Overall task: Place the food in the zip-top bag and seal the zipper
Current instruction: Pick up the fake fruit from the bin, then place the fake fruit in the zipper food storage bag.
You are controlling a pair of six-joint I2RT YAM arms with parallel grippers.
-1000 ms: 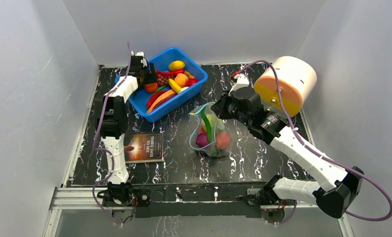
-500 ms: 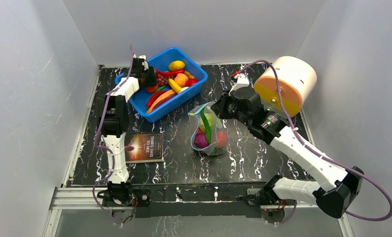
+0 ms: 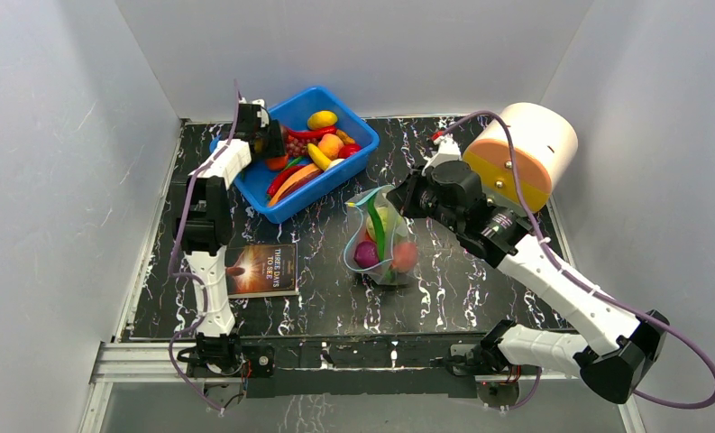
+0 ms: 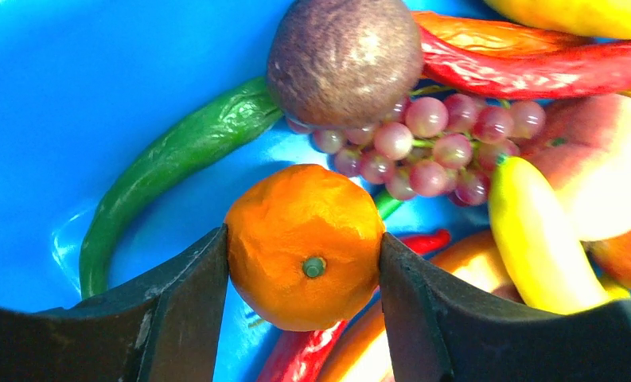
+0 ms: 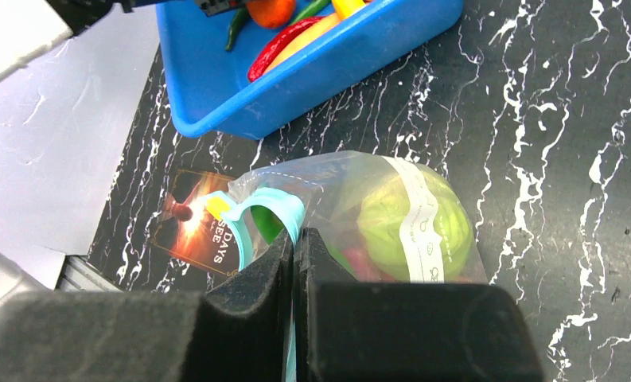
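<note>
Pinching orange (image 4: 304,247) in left claw (image 4: 302,243), grapes (image 4: 423,147), banana (image 4: 539,239), green bean (image 4: 177,159) crowding round.

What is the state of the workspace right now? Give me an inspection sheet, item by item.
Surface: black table with white veining.
Job's things: zip-top bag mid-table, zipper unsealed, holding cabbage, purple onion, peach and green bean; orange, grapes and banana are in the blue bin.
Clutter: book near the left arm; beige-and-orange cylinder at far right.
Grippers: left gripper in the bin, closed on the orange; right gripper shut on the bag's mouth edge.
Cables: purple cable along each arm; no snag seen.
Surroundings: plain white walls on three sides.
</note>
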